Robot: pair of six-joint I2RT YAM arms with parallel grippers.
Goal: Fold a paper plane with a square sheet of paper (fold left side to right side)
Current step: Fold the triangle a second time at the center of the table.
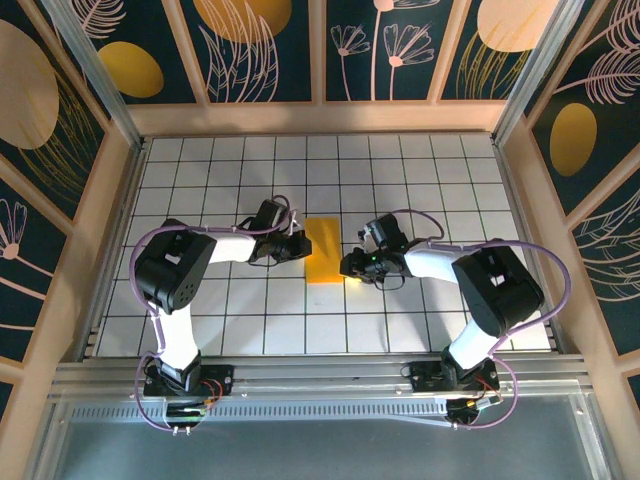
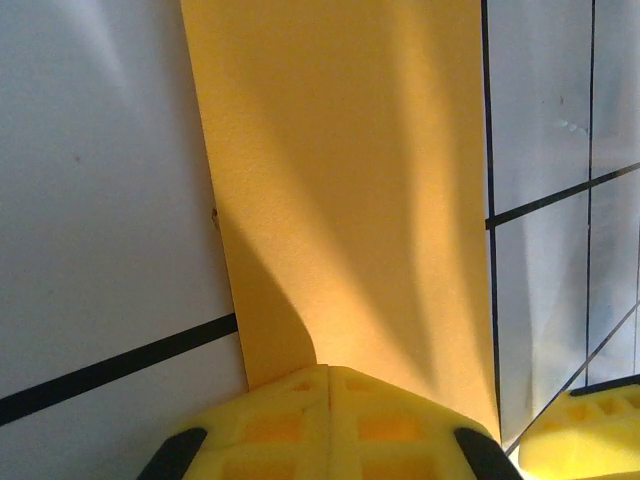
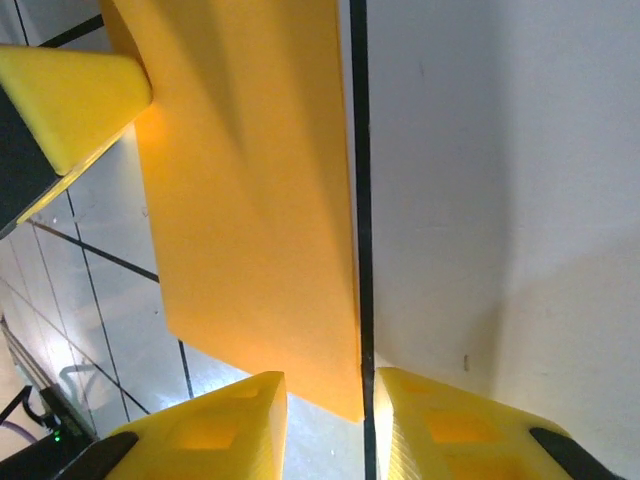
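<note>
The left arm (image 1: 180,335) and the right arm (image 1: 470,345) both have white links and bulky black joint housings. Thin purple cables (image 1: 132,262) loop along them. The fingers (image 2: 280,425) are bright yellow, with square pockets.

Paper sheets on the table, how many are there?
1: an orange sheet lying between the left gripper and right gripper. Another could lie hidden beneath it.

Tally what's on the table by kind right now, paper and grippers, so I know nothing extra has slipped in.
Paper: 1, the orange-yellow paper sheet
Grippers: 2, the left gripper with fingers together at the sheet's edge, and the right gripper with fingers apart at the sheet's corner
Total: 3
</note>
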